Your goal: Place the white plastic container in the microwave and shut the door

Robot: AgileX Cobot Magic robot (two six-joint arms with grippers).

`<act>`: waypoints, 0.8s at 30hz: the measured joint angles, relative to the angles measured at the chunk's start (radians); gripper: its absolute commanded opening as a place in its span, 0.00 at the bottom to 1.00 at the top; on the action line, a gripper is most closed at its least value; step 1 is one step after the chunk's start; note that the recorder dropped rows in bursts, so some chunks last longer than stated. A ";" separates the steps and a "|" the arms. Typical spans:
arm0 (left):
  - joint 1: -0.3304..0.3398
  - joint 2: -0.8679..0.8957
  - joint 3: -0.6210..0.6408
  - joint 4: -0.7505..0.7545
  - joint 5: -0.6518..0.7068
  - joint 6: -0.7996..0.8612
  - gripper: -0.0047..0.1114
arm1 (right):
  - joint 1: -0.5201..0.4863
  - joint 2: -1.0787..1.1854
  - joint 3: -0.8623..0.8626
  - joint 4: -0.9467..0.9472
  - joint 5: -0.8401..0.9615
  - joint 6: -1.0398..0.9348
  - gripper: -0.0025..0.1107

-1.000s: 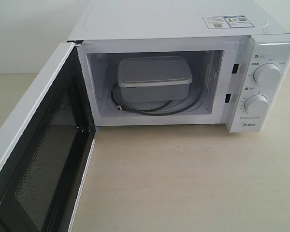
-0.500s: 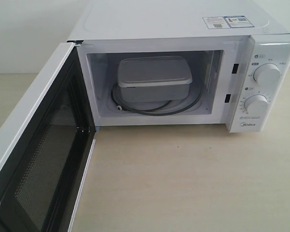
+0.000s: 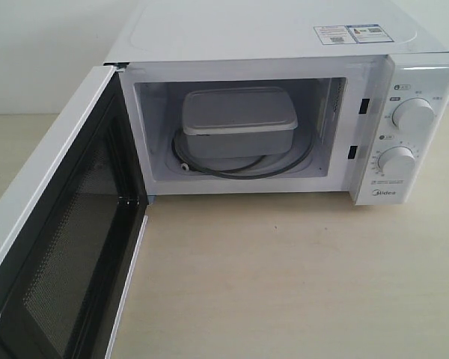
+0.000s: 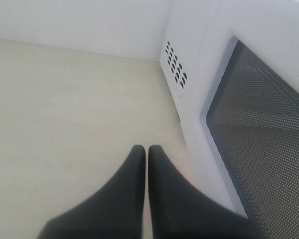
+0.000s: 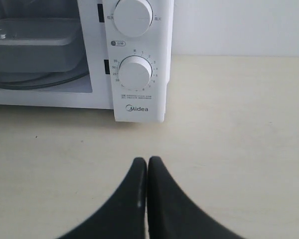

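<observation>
Right wrist view: "Midea" on microwave (image 5: 139, 102)

A plain, lab-like test bench: a white Midea microwave (image 3: 269, 30) stood on a pale wood-grain tabletop (image 3: 299, 284) against a blank white wall (image 3: 45, 52).

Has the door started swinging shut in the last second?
No. The door is just as wide open; its top edge meets the microwave at the same corner.

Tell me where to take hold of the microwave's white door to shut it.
Likely no grasp: press the shut left hand against the white door's outer face beside its dark mesh window, coming from outside; it stands swung wide on its left hinge.
</observation>
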 measured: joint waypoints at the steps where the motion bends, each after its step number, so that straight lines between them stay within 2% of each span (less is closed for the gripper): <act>1: 0.000 0.000 0.000 0.000 0.000 0.000 0.07 | 0.000 0.000 0.000 0.000 0.000 0.000 0.02; 18: 0.000 0.000 0.000 -0.027 -0.006 0.000 0.07 | 0.000 0.000 0.000 0.000 0.000 0.000 0.02; 24: 0.000 0.000 -0.122 -0.117 -0.006 0.000 0.07 | 0.000 0.000 0.000 0.000 0.000 0.000 0.02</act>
